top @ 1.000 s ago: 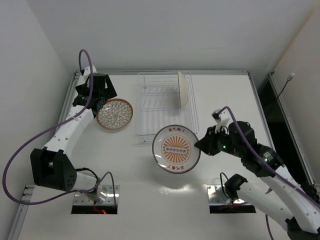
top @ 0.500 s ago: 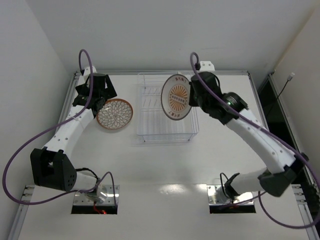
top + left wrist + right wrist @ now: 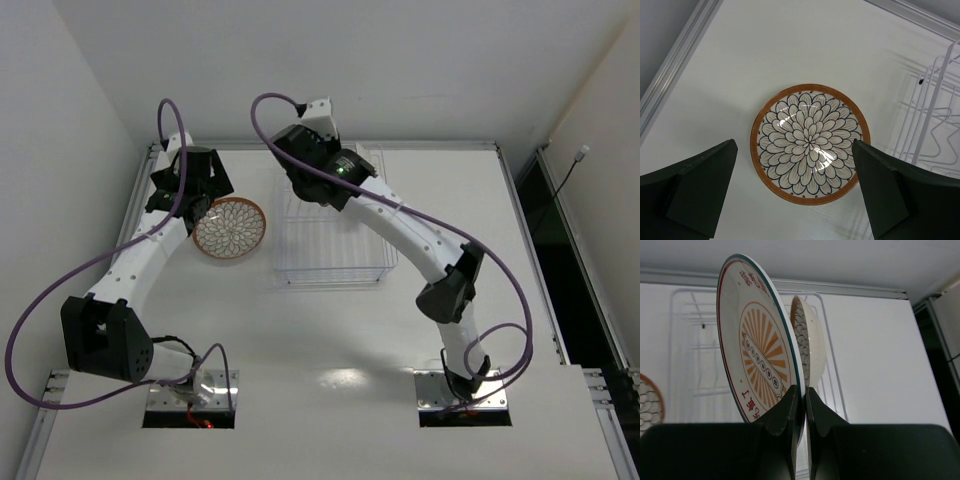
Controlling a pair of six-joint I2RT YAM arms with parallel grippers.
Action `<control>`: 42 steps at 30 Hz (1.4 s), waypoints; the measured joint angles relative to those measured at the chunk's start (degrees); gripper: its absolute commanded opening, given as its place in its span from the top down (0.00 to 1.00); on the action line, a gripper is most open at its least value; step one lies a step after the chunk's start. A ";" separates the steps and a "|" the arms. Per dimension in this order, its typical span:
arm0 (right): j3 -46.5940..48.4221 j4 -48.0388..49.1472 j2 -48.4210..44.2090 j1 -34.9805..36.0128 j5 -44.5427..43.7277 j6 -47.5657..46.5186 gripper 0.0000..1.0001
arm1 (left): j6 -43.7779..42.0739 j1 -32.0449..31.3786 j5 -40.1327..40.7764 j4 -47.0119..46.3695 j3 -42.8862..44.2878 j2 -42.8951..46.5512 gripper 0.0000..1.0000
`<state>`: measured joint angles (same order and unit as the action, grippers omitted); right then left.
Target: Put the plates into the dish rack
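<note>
Sunburst plate (image 3: 757, 340): upright on edge above the rack (image 3: 685, 335), long axis near vertical with a slight lean, patterned face turned toward the rack's left side. Pinched at the upper rim by the right pincer (image 3: 800, 392), fingers almost together with only the rim's thickness between them. Hidden under the wrist in the top view.

Just to its right, a petal plate (image 3: 809, 337) standing on edge in the rack, roughly parallel to the held one. Close beside it; touching or not, cannot tell.

Right arm (image 3: 400, 215): stretched forward and leftward in a long arc across the rack, elbow off the rack's near right corner, wrist over its far left part.

Left of the rack, a second petal plate (image 3: 230, 228) flat and face up on the surface (image 3: 330, 340), near the rack's left edge but apart from it. Left pincer (image 3: 794, 145) hovering above this plate, spread wide, gripping nothing, one finger to either side of the rim. Left arm (image 3: 140, 260) bent along the surface's left side.

Raised rail (image 3: 675, 75) further left of the flat plate. Broad white surface on the rack's near side, between rack and arm bases.
</note>
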<state>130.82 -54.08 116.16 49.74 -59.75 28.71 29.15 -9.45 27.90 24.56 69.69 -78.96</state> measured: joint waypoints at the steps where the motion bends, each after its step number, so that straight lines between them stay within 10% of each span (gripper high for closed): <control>1: 0.20 -0.20 1.14 0.28 -1.57 -0.63 1.00 | 0.00 0.00 -0.02 0.02 0.00 -0.04 0.00; 15: -3.23 7.19 4.07 -0.90 -17.18 -11.06 1.00 | 0.00 0.00 0.00 0.07 0.00 -0.72 0.00; 42: -8.24 11.54 14.86 -4.85 -12.35 -11.58 0.95 | 0.00 0.00 -0.02 0.07 0.00 -0.72 0.00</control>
<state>122.58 -42.54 131.02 44.88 -72.10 17.12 29.15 -9.45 27.88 24.62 69.69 -79.68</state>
